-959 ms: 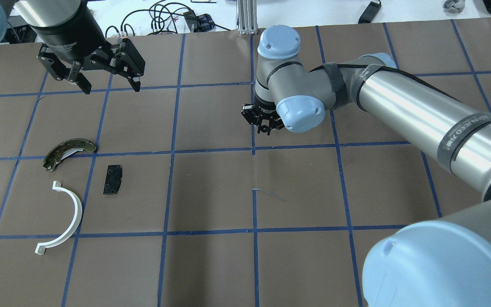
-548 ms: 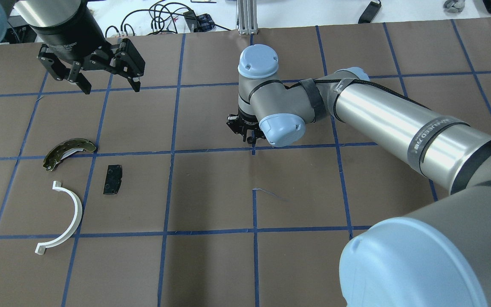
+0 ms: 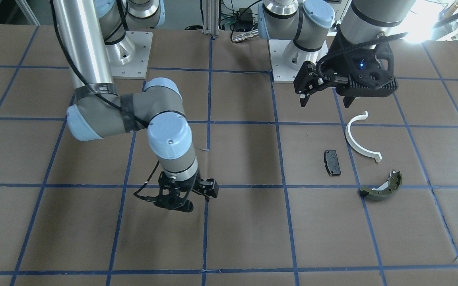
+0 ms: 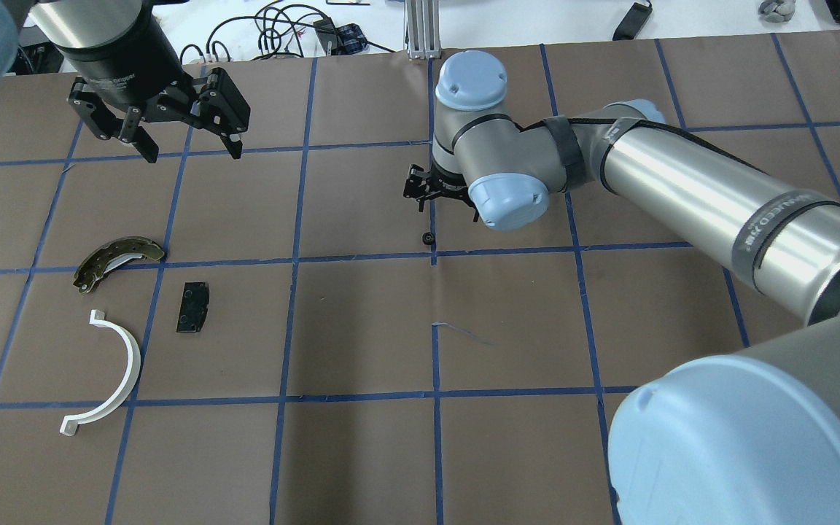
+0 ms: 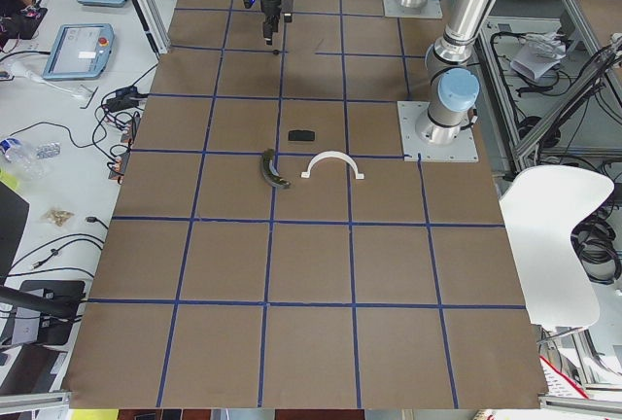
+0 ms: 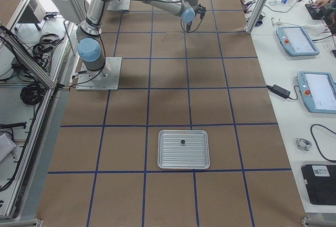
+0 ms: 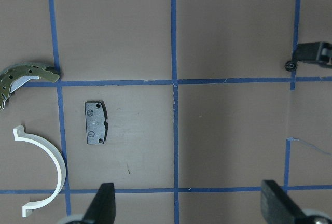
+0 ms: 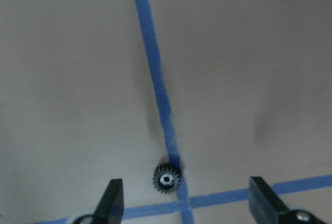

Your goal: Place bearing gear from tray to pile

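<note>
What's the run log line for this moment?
right tool: open over bearing gear | bearing gear: on table by tape crossing, apart from pile | left tool: open, empty

Black bearing gear [image 8: 167, 179] against blue tape [image 8: 155, 79], between spread fingers [image 8: 112, 199] of hand [image 8: 188, 203]

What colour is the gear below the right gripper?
The gear is black with a silvery centre; right wrist view.

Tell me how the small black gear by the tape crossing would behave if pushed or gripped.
The gear lies flat, bore up, so it would probably slide rather than roll. It looks rigid. Tiny against the open right gripper, it seems easy to miss or flick away.
</note>
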`<state>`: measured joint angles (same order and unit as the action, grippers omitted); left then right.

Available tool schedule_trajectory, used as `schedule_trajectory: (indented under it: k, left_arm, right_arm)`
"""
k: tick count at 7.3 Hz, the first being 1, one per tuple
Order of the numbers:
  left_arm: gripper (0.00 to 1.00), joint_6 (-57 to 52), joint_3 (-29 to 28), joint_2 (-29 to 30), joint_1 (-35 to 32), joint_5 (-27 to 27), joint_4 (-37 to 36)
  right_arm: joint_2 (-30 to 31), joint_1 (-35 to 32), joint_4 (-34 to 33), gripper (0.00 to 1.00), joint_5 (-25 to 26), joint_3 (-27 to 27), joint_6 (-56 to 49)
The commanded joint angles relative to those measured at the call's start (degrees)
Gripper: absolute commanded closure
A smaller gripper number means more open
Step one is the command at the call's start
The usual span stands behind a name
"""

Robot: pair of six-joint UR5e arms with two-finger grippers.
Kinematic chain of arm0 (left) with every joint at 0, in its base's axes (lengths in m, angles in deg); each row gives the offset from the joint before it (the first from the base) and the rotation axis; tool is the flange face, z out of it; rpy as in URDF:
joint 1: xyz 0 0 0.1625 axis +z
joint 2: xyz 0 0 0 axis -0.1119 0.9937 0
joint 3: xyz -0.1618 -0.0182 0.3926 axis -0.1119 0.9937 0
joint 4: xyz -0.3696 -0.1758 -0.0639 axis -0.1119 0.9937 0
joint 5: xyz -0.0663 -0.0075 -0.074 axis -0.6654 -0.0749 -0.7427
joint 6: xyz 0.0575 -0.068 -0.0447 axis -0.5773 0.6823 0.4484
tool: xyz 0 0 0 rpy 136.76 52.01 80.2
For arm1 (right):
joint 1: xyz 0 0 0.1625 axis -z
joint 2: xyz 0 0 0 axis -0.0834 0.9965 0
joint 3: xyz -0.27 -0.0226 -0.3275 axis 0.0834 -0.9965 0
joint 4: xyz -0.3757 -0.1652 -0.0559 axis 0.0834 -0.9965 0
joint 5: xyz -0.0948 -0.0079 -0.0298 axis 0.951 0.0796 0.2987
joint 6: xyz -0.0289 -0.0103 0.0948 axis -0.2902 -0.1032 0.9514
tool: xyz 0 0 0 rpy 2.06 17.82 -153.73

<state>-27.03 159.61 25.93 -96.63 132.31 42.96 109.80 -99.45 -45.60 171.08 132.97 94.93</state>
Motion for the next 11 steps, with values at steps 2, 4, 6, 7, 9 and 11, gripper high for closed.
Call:
schedule_trajectory:
  k: [2,4,6,7,9,11]
  left_arm:
    - [0.0,6.62,1.07,8.43,-1.71,-3.84,-8.28]
    - [0.0,11.86,1.34,15.55,-8.72,-3.96,-18.11]
    - [0.0,18.64,1.34,22.15,-13.91,-3.78,-23.85]
    - [0.0,19.62,1.42,24.7,-16.29,-3.52,-27.44]
    - [0.0,19.02,3.26,28.76,-18.07,-3.34,-32.55]
    - [0.0,19.63,7.12,31.39,-18.86,-3.34,-40.19]
  right_arm:
    - [6.15,17.07,9.49,0.0,-0.34,0.38,-23.14]
    - [7.3,30.43,13.65,0.0,0.36,0.47,-38.24]
    - [7.48,41.94,13.13,0.0,4.22,0.12,-50.99]
    - [7.05,47.74,12.43,0.0,4.4,-0.15,-56.63]
    - [5.73,55.24,11.47,0.0,6.32,-0.5,-66.5]
    - [5.2,60.79,8.23,0.0,8.45,-0.06,-71.27]
